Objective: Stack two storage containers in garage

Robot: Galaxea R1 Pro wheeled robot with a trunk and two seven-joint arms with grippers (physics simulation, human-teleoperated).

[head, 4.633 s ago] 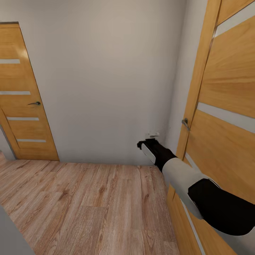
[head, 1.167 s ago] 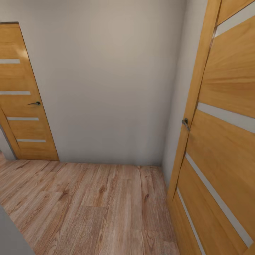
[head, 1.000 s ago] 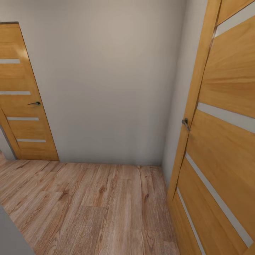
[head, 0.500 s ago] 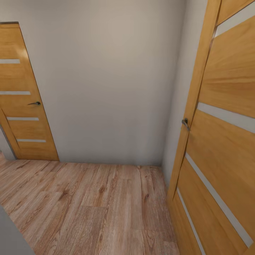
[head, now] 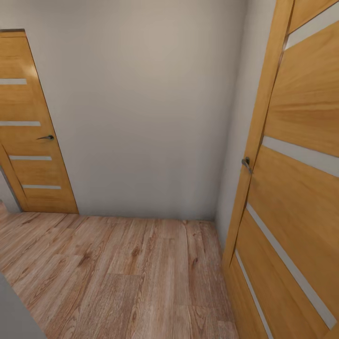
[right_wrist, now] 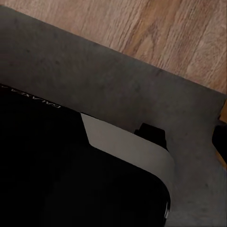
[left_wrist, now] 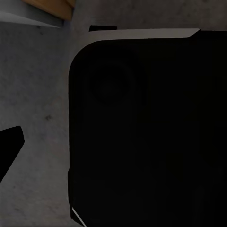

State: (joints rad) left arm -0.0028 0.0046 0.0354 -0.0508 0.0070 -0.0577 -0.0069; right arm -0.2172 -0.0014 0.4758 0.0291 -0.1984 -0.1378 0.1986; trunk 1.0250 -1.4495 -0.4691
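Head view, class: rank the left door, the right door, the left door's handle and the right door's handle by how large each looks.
1. Right door, though it is nearest the camera.
2. Left door.
3–4. Left door's handle and right door's handle: both tiny and look alike, so unranked.

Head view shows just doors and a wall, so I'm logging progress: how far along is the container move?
Nothing looks done: no orange-red container is visible, stacked or carried. In hand, the robot faces a pale wall on wood plank floor, between a closed door on the left and a nearer door on the right; the right wrist view shows grey concrete meeting planks. Fetching, carrying and stacking both containers appear left.
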